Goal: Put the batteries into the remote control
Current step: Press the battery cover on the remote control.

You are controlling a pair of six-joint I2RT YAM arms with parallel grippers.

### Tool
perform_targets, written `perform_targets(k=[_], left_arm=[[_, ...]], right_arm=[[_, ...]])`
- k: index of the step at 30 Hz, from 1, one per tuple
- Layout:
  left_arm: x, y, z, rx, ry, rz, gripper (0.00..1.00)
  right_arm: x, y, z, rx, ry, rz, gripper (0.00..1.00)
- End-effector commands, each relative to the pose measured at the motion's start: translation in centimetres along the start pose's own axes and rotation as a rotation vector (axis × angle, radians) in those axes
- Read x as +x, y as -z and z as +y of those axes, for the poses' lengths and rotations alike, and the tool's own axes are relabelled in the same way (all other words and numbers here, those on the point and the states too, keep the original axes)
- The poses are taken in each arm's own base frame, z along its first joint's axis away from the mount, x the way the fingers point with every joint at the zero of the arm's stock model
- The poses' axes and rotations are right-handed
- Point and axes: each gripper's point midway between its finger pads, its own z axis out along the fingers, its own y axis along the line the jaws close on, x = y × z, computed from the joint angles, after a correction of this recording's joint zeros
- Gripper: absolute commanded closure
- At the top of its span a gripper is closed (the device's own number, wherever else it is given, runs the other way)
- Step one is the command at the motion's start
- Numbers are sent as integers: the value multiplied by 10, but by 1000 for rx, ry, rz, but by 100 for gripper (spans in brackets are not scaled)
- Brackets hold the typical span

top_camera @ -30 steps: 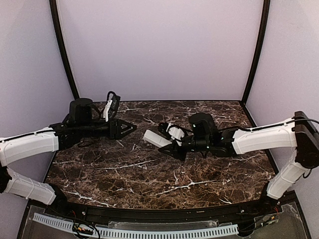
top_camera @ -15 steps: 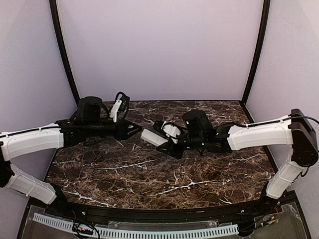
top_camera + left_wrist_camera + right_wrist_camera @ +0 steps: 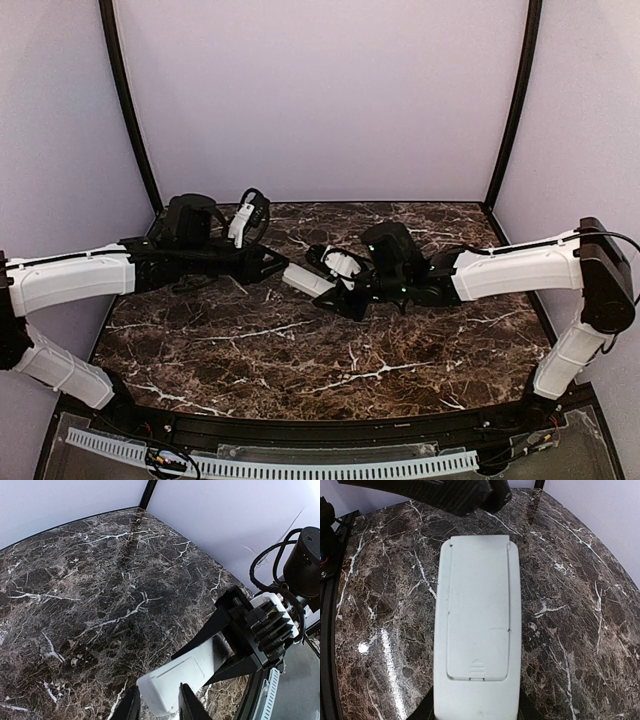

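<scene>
The remote control (image 3: pixel 479 630) is a slim white bar of smooth plastic with rounded corners. It is held in the air over the middle of the surface (image 3: pixel 250 360), toward the far half, with its free end pointing left. My right pincer (image 3: pixel 334 288) is clamped on its right end, one black finger against each long edge.

My right wrist view looks flat onto one broad face. A thin seam outlines a long cover panel (image 3: pixel 478 610), and a small ribbed triangle sits on it toward the gripped end. The top view shows none of this, only a white block between two dark pincers.

My left pincer (image 3: pixel 157 707) reaches in from the left. Its wrist view shows its two black fingers (image 3: pixel 188 707) standing narrowly apart with the remote's free end between them. I cannot tell whether they press on the plastic. That view also shows the angular black wedges of my right pincer and a ribbed white housing (image 3: pixel 272 625) behind them.

The surface is polished, dark brown marble-patterned stone threaded with white veins, with a bright glare spot in the right wrist view. Plain pale lilac walls (image 3: pixel 320 100) enclose it, with black corner posts (image 3: pixel 125 100).
</scene>
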Motion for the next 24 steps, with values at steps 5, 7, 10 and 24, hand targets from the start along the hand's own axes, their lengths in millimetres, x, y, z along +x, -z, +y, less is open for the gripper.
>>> perform_targets(k=[5,7,10,24], left_arm=[[2,-5,-3,3,-10,33,74],[3,-6,-4,5,-13,36,75],[5,-8,-5,6,-15,45,79],[23,-17,-7,9,-20,129,90]], right_arm=[[-21,0,-1,10,4,-49,100],[-22,0,-1,11,6,-51,100],[-23,1,-1,10,7,-53,100],[-33,7,-5,31,10,-85,100]])
